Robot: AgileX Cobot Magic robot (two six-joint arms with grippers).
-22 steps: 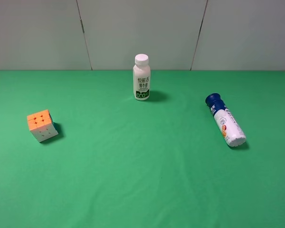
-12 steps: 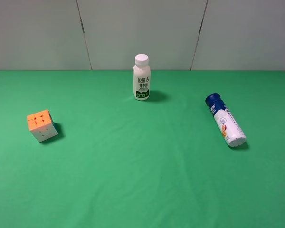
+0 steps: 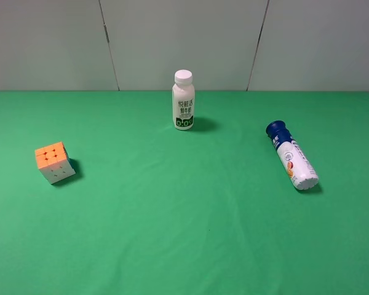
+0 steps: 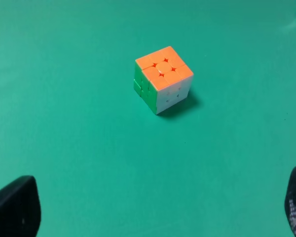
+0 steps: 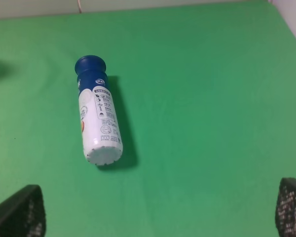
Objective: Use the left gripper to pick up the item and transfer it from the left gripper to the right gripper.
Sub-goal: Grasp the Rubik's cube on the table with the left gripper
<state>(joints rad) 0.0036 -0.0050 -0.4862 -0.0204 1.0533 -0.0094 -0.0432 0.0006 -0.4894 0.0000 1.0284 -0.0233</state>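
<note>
Black fingers [image 4: 14,210] of the left gripper [image 4: 154,207] stand spread wide with nothing between them. The right gripper [image 5: 154,211] is likewise spread and empty. Neither arm appears in the high view.

The item [image 4: 163,79], a 3x3 cube with its orange face up, rests on the green cloth [image 3: 184,221] ahead of the left gripper and well apart from it, toward the left side of the high view.

Judged step: the approach for the pick, with no contact yet made. The next move calls for bringing the left gripper down over the cube and squaring the jaws to 2 opposite flat faces, since the cube sits turned at an angle.

A white bottle [image 3: 183,101] stands upright at the back centre. A blue-capped tube [image 5: 98,116] lies on its side at the right, ahead of the right gripper. Pale grey wall panels [image 3: 184,37] close the back of the scene.
</note>
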